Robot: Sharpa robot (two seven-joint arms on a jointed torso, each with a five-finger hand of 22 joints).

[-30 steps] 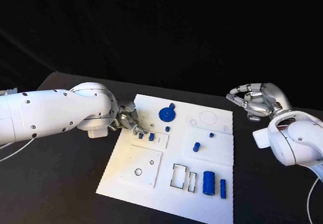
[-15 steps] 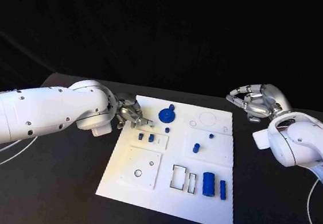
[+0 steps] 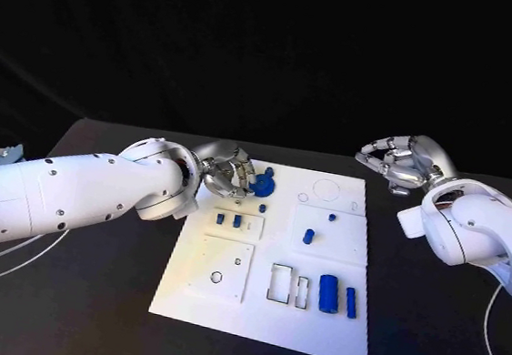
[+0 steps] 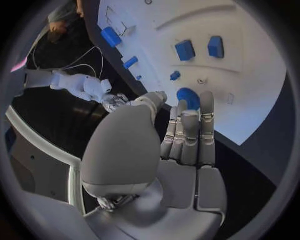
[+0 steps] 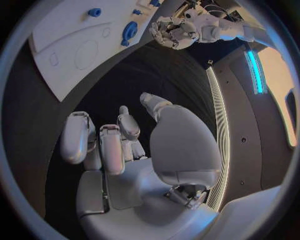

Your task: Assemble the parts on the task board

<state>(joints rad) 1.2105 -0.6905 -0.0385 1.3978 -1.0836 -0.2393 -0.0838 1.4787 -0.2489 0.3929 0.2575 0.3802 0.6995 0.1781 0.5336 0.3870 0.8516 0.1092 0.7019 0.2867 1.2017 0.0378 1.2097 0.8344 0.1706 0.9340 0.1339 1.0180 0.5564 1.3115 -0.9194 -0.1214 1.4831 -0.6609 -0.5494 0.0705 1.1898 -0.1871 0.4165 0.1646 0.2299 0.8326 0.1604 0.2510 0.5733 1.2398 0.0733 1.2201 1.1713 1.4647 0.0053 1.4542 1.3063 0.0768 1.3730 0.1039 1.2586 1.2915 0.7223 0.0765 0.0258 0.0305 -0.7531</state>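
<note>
Left hand (image 3: 232, 176) empty, fingers apart; right hand (image 3: 399, 159) curled, empty

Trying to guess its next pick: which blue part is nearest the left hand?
The round blue disc at the board's far edge; the left hand hovers right beside it, while the other blue parts lie farther down the board.
</note>
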